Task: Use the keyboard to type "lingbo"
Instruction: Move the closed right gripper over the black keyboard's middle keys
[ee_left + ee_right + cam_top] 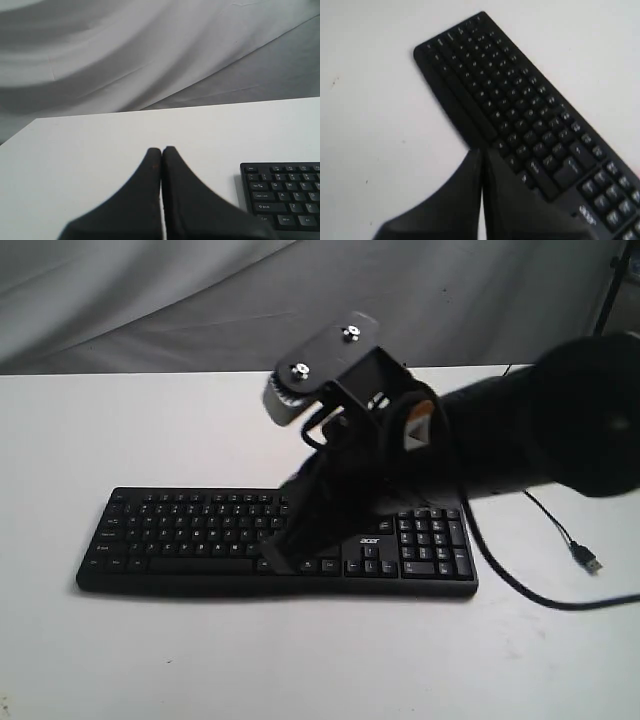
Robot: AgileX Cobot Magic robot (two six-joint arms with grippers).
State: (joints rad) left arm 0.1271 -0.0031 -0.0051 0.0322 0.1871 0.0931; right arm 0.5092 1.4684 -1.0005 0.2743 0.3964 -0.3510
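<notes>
The keyboard [190, 530] lies flat on the white desk [120, 660], about midway between its near and far edges. Its long side runs left to right, with the number pad and the acer logo at the right end. Its thin black cable [500, 575] loops over the desk to the right of it and ends in a loose USB plug [588, 560].

My right fingers [477, 154] are pressed together tip to tip with no gap, and they hold nothing. My right arm reaches in from the right and slants down across the right half of the keyboard. The tips point at the nearest row of keys, just right of the space bar. They do not touch the keys but are well above them.

My left fingers [157, 153] are likewise closed flat against each other and empty. They are over bare desk off the left end of the keyboard, apart from it, with the Caps Lock and Shift corner showing beside them. Grey cloth [150, 300] hangs behind the far edge of the desk.
</notes>
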